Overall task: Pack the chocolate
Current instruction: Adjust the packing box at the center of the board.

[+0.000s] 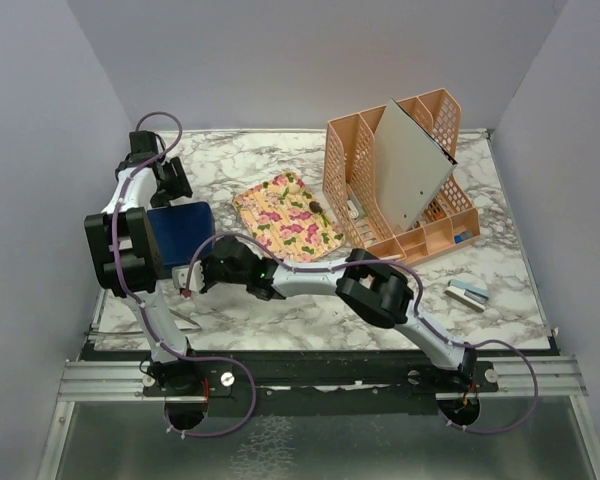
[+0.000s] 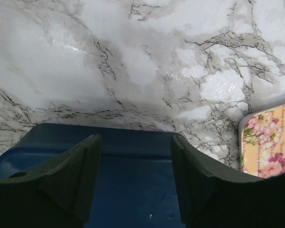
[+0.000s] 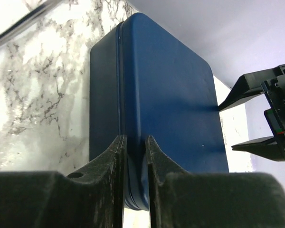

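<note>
Table top (image 1: 280,310): white marble pattern with grey veining, glossy, glare patches ahead of the left jaws. Walls (image 1: 280,60): plain pale grey-lilac on three sides, one rising beyond the right jaws. Aluminium rail (image 1: 540,375): well behind both jaws, along the table's edge.

I work in a robot lab's test booth, not a real office or home. Plain grey walls (image 1: 280,60) close in to the left, to the right and beyond my arms. My two bases are bolted to an aluminium rail (image 1: 320,375) at the near edge of a marble-patterned table (image 1: 520,250), and purple cables (image 1: 235,410) loop loose beside them. The homely look comes from a few props. Beyond my right arm stand a peach desk organiser (image 1: 350,180) and a small stapler (image 1: 467,293). A floral tray (image 1: 280,215) lies just past my right forearm. A dark blue box (image 1: 185,225) lies between my left gripper (image 2: 135,140) and my right gripper (image 3: 135,142).
</note>
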